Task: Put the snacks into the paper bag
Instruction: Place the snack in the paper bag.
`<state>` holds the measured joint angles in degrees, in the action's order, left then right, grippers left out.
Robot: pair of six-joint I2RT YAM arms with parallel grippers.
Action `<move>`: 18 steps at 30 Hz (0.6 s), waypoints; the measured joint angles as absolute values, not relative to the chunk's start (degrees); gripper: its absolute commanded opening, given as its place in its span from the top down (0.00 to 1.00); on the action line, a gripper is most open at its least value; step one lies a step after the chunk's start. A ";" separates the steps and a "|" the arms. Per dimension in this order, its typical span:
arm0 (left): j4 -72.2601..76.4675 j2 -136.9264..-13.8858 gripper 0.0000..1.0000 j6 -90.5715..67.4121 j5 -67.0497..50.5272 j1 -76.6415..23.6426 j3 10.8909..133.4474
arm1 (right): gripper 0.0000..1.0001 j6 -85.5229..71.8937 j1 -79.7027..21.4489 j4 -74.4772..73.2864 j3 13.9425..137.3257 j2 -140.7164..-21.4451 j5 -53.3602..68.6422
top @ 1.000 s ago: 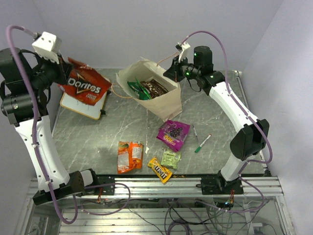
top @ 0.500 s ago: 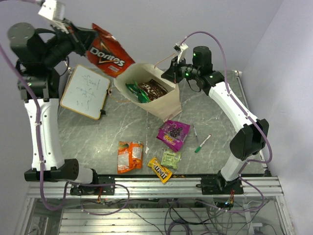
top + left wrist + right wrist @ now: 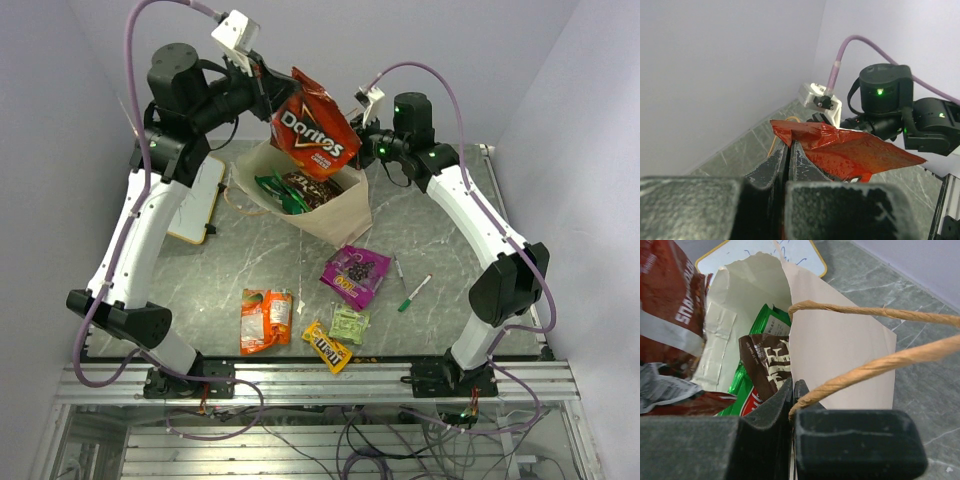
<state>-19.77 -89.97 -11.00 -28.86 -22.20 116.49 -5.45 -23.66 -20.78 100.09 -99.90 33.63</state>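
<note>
Top external: left gripper (image 3: 275,95) is pinching the red Doritos (image 3: 315,135) by its top, long axis slanting down-right over the paper bag (image 3: 340,215); right gripper (image 3: 355,145) is clamping the rim.

The scene is lit brightly and evenly; only faint, soft shadows are cast on the bench (image 3: 200,280). Small glints are seen on the red Doritos bag (image 3: 855,155). The left pincer (image 3: 789,147) and right pincer (image 3: 793,386) are rendered blurred up close.

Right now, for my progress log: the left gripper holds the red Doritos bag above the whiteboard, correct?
No. The left gripper holds the red Doritos bag above the open paper bag, not there; the top external view shows it.
</note>
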 measured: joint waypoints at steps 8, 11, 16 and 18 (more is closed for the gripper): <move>-11.75 -90.04 0.93 -14.46 -28.84 -23.07 107.53 | 1.00 -7.31 -22.83 -20.78 100.18 -100.22 34.13; -9.17 -90.15 0.93 -15.81 -28.99 -23.42 104.66 | 1.00 -7.94 -22.70 -20.53 100.18 -100.25 34.41; -6.11 -90.37 0.93 -16.53 -29.39 -24.10 101.16 | 1.00 -8.36 -22.57 -20.47 100.18 -100.25 34.81; -4.40 -90.37 0.93 -16.53 -29.91 -24.38 99.57 | 1.00 -8.49 -22.46 -20.47 100.18 -100.25 34.98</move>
